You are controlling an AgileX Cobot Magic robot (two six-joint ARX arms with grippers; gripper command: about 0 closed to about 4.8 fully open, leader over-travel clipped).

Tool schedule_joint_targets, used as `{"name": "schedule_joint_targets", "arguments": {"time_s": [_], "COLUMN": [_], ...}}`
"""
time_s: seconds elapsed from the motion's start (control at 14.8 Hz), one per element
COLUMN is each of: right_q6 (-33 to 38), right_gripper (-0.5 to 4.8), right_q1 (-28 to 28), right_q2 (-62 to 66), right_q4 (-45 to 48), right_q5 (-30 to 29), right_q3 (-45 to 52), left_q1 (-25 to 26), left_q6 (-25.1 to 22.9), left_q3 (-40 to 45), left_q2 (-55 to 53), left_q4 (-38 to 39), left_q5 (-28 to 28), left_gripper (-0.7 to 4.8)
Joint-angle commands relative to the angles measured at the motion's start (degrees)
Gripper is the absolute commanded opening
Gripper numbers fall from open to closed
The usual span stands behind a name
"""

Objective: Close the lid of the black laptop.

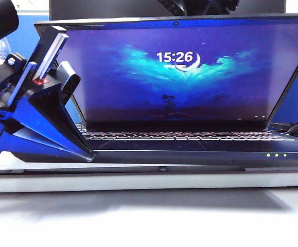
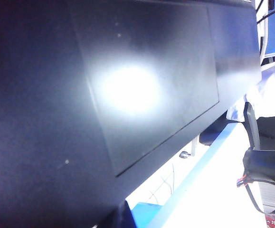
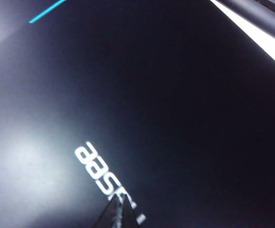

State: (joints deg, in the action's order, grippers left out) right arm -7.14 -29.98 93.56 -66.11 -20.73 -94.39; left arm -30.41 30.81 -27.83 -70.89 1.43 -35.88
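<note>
laptop: the black laptop (image 1: pixel 200 146) is sitting open at the middle of the exterior view, its base lying flat on a pale raised board (image 1: pixel 149 180) on the white table (image 1: pixel 149 221), small green lights glowing on its front edge toward the right.
lid: the lid (image 1: pixel 179 72) is standing nearly upright, leaning slightly back, its screen glowing with a blue lock picture and showing 15:26.
keyboard: the keyboard (image 1: pixel 185 136) is showing just below the screen, keys lit faintly.
left gripper: the left gripper (image 1: pixel 56 62) is showing at the left of the exterior view, its fingers pointing down and inward at the left of the laptop's base; whether it is touching the lid, i cannot tell, nor how wide the fingers are standing. its wrist view is filling with a dark panel (image 2: pixel 128 95) bearing a bright glare.
right gripper: the right gripper (image 3: pixel 116 213) is showing as a dark shape above the lid's top edge in the exterior view and as a dark tip in its own wrist view, right against the lid's dark back (image 3: pixel 175 95) by the white lettering (image 3: pixel 104 178); wide or narrow, i cannot tell.
behind: a dark monitor (image 1: pixel 112 9) is standing behind the lid's top edge.
</note>
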Motion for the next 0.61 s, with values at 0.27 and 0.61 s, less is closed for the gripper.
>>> {"name": "schedule_joint_targets", "arguments": {"time_s": [0.27,0.61], "right_q6": [-0.83,-0.83], "right_gripper": [-0.06,-0.06], "right_q1": [-0.17,-0.17], "right_q2": [0.07,0.07], "right_q4": [-6.08,-7.37], "right_q5": [0.72,0.74], "right_q3": [0.11,0.11], "left_q1": [0.55,0.55], "left_q6": [-0.81,-1.68], "left_q3": [-0.63,-0.63], "left_q2": [0.09,0.09], "left_q4": [-5.84,-5.99], "left_q5": [3.08,-12.37], "left_gripper": [-0.03,-0.03]}}
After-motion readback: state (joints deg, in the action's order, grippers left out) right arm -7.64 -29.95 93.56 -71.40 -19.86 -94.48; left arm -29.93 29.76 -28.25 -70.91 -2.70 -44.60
